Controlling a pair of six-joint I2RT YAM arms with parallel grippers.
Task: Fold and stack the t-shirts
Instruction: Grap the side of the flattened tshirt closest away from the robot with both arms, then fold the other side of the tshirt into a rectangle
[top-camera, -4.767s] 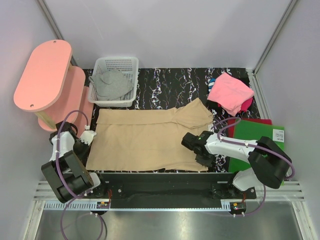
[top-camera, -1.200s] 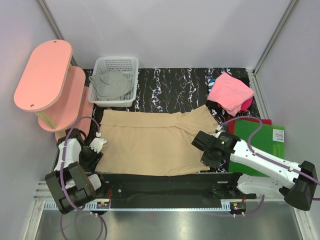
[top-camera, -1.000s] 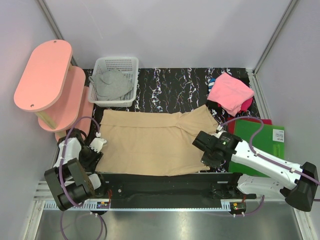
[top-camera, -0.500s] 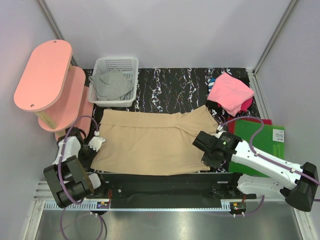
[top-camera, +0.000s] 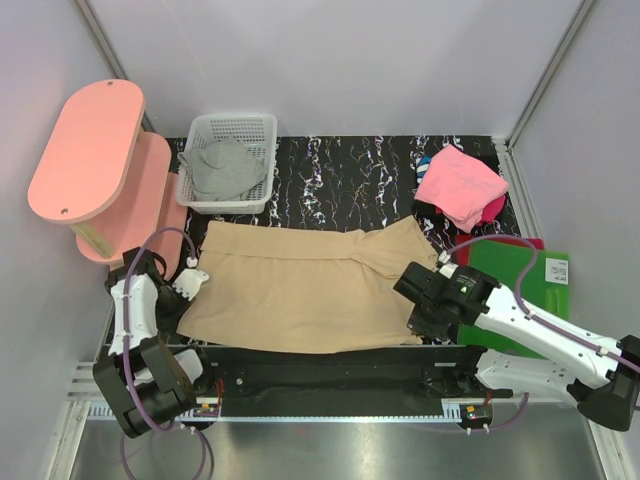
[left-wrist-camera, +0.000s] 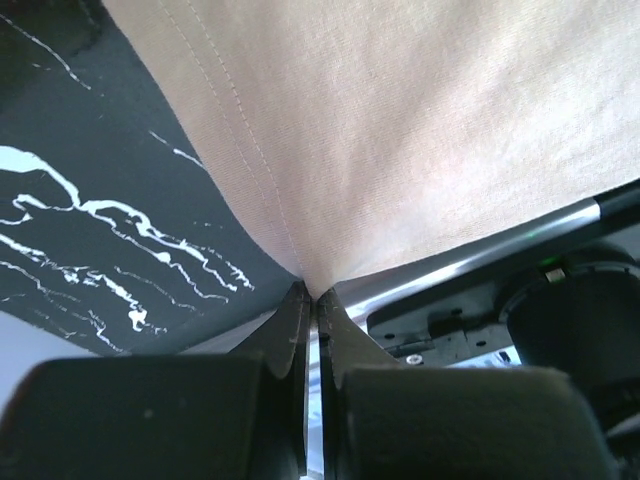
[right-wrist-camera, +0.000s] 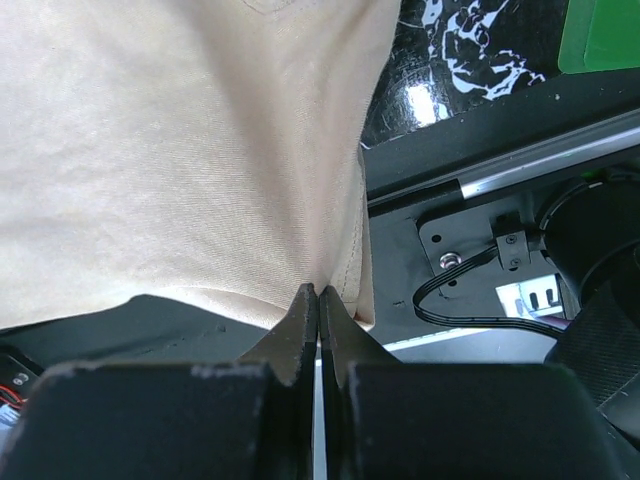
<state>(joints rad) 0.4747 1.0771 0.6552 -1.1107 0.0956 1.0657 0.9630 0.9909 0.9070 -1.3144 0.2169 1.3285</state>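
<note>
While the left gripper (left-wrist-camera: 310, 295) and right gripper (right-wrist-camera: 318, 290) each pinch a near corner of the tan t-shirt (top-camera: 300, 285), which lies spread along the near side of the counter (top-camera: 350, 170), no fold looks finished, and the grey t-shirt (top-camera: 222, 168) in the far-left basket (top-camera: 262, 125) and the pink t-shirt (top-camera: 460, 185) at far right are not yet stacked.

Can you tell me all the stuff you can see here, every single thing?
tan t-shirt: one, beige, spread flat in the middle of the table
grey t-shirt: one, grey, bunched in the basket
pink t-shirt: one, bright pink, folded, far right of the table
basket: one, white mesh, far left of the table
shelf: one, pink, three tiers, left of the table
green sheet: one, green, flat at the right edge
red piece: one, red, peeking out under the green sheet
table: one, black with white veins
left gripper: one, black, shut on the tan t-shirt's near left corner
right gripper: one, black, shut on the tan t-shirt's near right edge
</note>
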